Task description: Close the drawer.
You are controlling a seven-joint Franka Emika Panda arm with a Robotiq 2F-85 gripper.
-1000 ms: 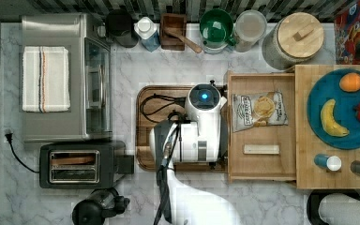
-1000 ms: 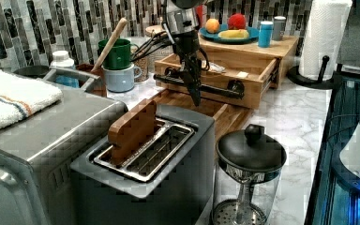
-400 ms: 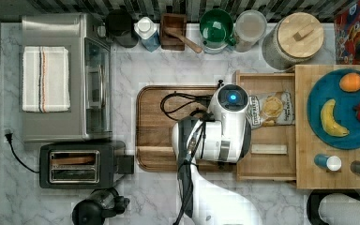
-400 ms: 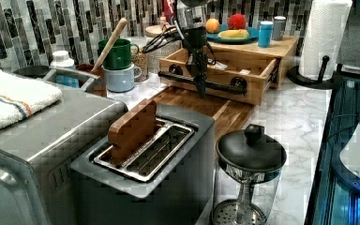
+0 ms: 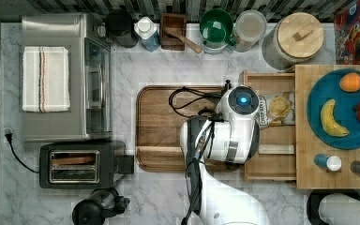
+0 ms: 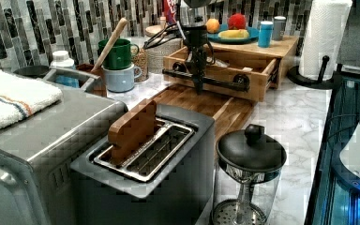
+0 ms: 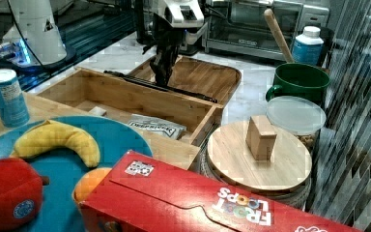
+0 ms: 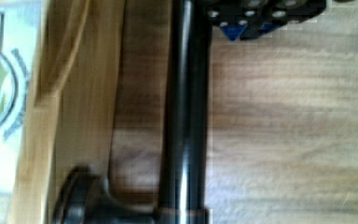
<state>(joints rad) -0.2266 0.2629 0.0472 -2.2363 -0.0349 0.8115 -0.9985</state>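
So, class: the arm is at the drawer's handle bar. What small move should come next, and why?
Probably a short further push toward the top view's right. The drawer is partly out from under the light wood slab, a snack packet showing inside, and the gripper sits at the dark handle bar on the drawer's front. Pushing the bar should slide it in.
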